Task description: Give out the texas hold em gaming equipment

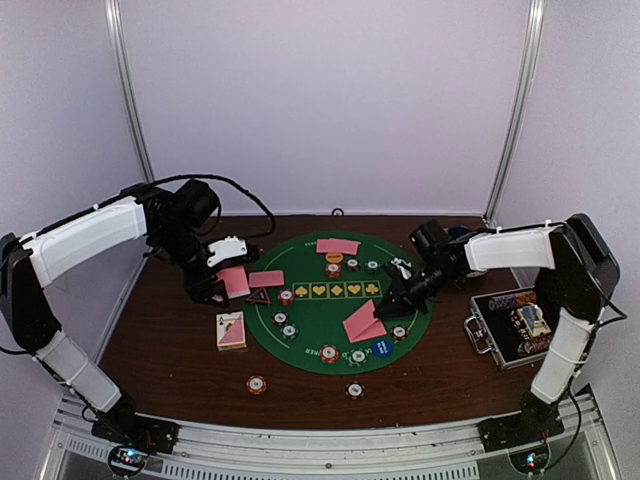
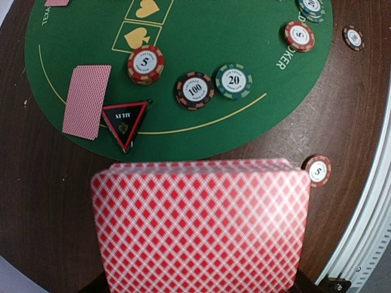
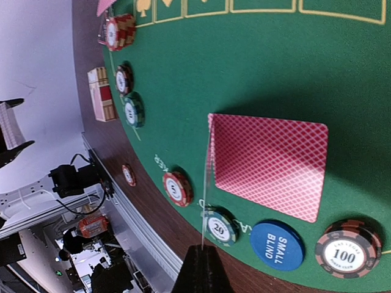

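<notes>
The deal is looking roughly half done. The left gripper [image 1: 216,281] is holding the thick deck [image 2: 201,226] of pink-backed cards, hovering over the table [image 1: 170,350] just off the left edge of the green mat [image 1: 310,312]. The right gripper [image 1: 403,292] is pinching the held card [image 3: 206,183] closed by its edge, above a face-down card [image 3: 269,165] lying at the mat's near-right edge. A left-edge card [image 2: 85,101] and far-edge cards [image 1: 337,246] are lying dealt, making three places. I am counting about eleven chips [image 1: 286,297] or small stacks: nine on the mat and two stray chips [image 1: 257,384] toward the table's near edge. There is also one orange button [image 1: 333,257], one blue button [image 3: 277,244] and one triangle marker [image 2: 125,122]. Further cards and the strays are probably waiting.
</notes>
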